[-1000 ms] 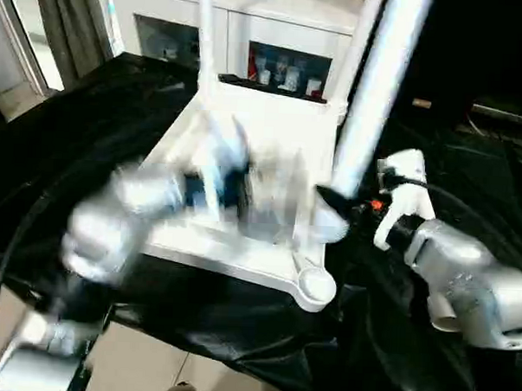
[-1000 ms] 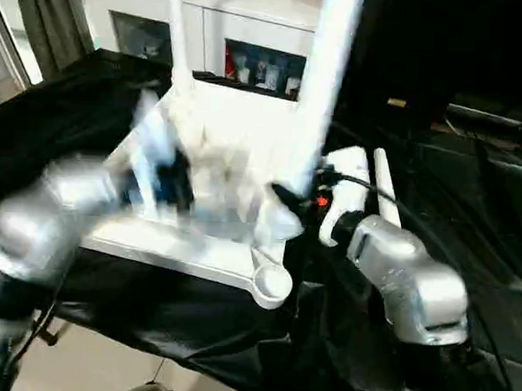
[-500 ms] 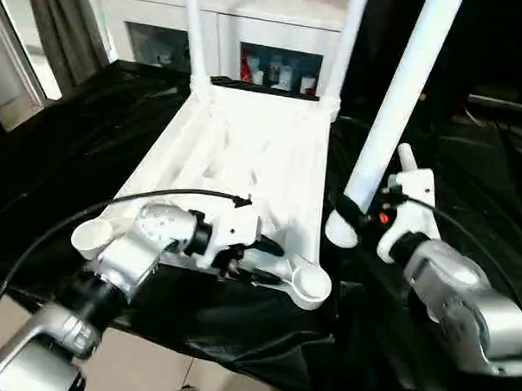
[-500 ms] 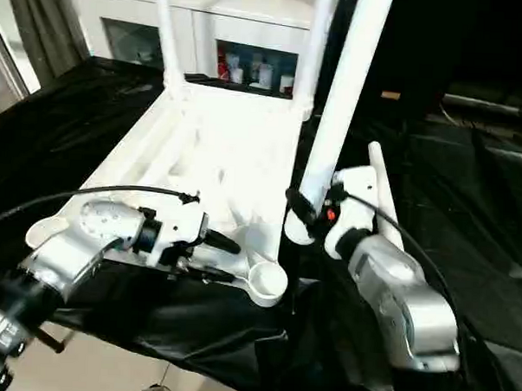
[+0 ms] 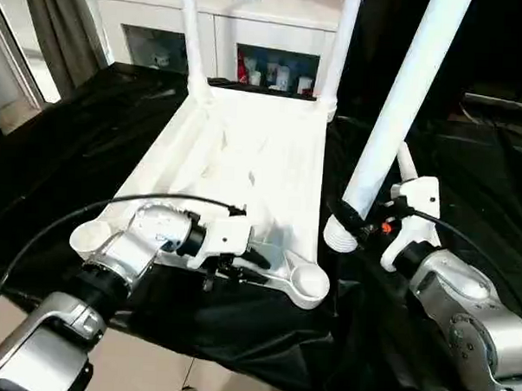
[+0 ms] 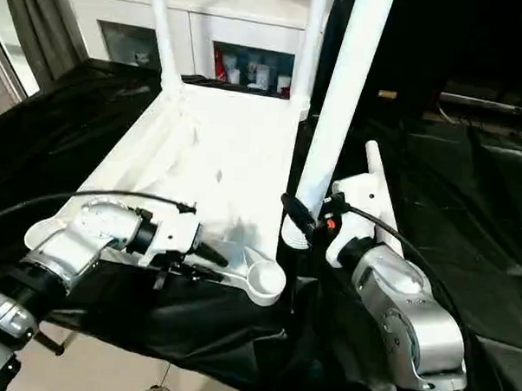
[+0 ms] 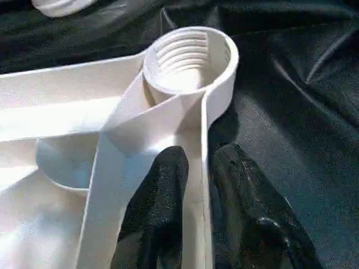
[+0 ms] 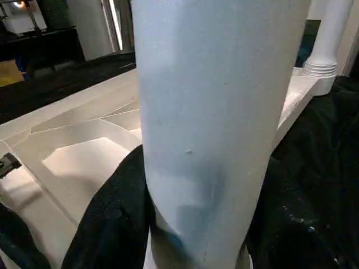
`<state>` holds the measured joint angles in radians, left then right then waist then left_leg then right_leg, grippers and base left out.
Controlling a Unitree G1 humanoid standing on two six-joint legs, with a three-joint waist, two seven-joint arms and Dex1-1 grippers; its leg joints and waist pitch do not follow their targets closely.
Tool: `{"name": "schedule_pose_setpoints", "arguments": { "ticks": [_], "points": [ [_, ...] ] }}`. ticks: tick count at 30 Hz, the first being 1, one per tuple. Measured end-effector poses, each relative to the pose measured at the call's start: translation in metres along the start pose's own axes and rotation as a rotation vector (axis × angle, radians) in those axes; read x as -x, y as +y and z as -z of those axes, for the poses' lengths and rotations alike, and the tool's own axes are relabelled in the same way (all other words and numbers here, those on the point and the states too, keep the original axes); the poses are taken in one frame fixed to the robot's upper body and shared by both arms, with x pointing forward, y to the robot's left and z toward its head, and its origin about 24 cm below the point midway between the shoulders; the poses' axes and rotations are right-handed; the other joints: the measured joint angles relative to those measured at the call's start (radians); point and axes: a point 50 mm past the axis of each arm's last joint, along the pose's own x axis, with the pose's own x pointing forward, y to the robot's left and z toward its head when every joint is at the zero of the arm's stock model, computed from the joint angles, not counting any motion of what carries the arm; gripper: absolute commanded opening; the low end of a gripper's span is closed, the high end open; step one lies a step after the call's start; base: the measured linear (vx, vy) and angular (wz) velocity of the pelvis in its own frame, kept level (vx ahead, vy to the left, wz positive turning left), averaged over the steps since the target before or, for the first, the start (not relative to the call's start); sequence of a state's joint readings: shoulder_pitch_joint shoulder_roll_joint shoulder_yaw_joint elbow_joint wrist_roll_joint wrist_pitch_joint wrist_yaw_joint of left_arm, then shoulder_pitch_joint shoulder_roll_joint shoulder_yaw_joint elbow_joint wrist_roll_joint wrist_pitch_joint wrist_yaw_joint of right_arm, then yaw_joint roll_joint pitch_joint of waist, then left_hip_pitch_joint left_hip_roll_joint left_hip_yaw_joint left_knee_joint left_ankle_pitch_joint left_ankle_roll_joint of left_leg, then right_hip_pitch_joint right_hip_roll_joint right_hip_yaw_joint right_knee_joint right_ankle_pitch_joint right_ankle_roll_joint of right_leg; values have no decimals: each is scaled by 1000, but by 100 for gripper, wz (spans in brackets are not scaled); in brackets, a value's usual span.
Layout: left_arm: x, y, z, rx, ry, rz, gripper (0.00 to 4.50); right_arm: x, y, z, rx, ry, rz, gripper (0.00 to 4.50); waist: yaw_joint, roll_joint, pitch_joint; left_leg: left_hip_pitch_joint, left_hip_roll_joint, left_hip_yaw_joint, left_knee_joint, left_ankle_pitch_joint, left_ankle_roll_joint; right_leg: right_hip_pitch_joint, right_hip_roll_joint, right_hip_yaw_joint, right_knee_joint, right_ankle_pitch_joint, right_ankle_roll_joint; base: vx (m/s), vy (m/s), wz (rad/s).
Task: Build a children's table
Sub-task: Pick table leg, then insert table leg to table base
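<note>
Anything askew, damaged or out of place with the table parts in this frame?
No damage shows. The table top lies ribbed side up, two legs standing in its far sockets. The third leg leans, shut in the right gripper, its threaded end beside the open near socket. The left gripper straddles the rim there.

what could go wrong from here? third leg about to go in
1. The right gripper holds the leg near its threaded end, tilted and beside the near right socket, not over it. It may cross-thread or miss.
2. The left gripper has its fingers either side of the tabletop's thin edge wall. That pinch could slip when the leg twists.
3. The socket sits at a corner, so downward push may tip the top.
</note>
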<state>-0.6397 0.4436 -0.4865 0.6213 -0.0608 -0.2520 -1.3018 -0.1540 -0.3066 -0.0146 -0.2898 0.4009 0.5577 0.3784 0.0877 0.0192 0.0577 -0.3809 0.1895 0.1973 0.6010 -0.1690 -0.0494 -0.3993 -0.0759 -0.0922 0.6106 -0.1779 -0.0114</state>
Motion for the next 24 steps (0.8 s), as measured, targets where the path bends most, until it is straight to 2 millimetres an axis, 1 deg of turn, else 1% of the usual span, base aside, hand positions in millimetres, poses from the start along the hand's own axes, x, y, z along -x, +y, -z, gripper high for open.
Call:
{"name": "schedule_pose_setpoints", "arguments": {
  "ticks": [4, 5, 6, 7, 8, 11, 20, 24],
  "points": [
    [-1, -1, 4, 5, 14, 4, 75, 0, 0, 0, 0, 0, 0, 187, 0, 0, 0, 0, 0, 0, 0, 0, 0, 0, 0, 0, 0, 0, 0, 0, 0, 0],
    [-1, -1, 4, 6, 16, 5, 49, 0, 0, 0, 0, 0, 0, 187, 0, 0, 0, 0, 0, 0, 0, 0, 0, 0, 0, 0, 0, 0, 0, 0, 0, 0],
    [-1, -1, 5, 4, 17, 6, 49, 0, 0, 0, 0, 0, -1, 187, 0, 0, 0, 0, 0, 0, 0, 0, 0, 0, 0, 0, 0, 0, 0, 0, 0, 0],
    [-2, -1, 5, 2, 19, 7, 34, 0, 0, 0, 0, 0, -1, 187, 0, 0, 0, 0, 0, 0, 0, 0, 0, 0, 0, 0, 0, 0, 0, 0, 0, 0],
    [-2, -1, 6, 2, 20, 8, 34, 0, 0, 0, 0, 0, -1, 187, 0, 0, 0, 0, 0, 0, 0, 0, 0, 0, 0, 0, 0, 0, 0, 0, 0, 0],
    [-3, -1, 6, 0, 20, 11, 3, 0, 0, 0, 0, 0, -1, 187, 0, 0, 0, 0, 0, 0, 0, 0, 0, 0, 0, 0, 0, 0, 0, 0, 0, 0],
    [-1, 0, 7, 3, 34, 12, 0, -1, 1, -2, 3, -4, -17, 187, 0, 0, 0, 1, 0, 0, 0, 0, 0, 0, 0, 0, 0, 1, -1, 0, 0, 0],
    [0, 2, 10, 47, 56, -19, 0, -7, 4, -10, -50, -29, -59, 187, -2, -1, 0, 5, 0, 0, 0, 0, 0, 1, 0, 0, 1, 1, -2, 0, 0, 0]
  ]
}}
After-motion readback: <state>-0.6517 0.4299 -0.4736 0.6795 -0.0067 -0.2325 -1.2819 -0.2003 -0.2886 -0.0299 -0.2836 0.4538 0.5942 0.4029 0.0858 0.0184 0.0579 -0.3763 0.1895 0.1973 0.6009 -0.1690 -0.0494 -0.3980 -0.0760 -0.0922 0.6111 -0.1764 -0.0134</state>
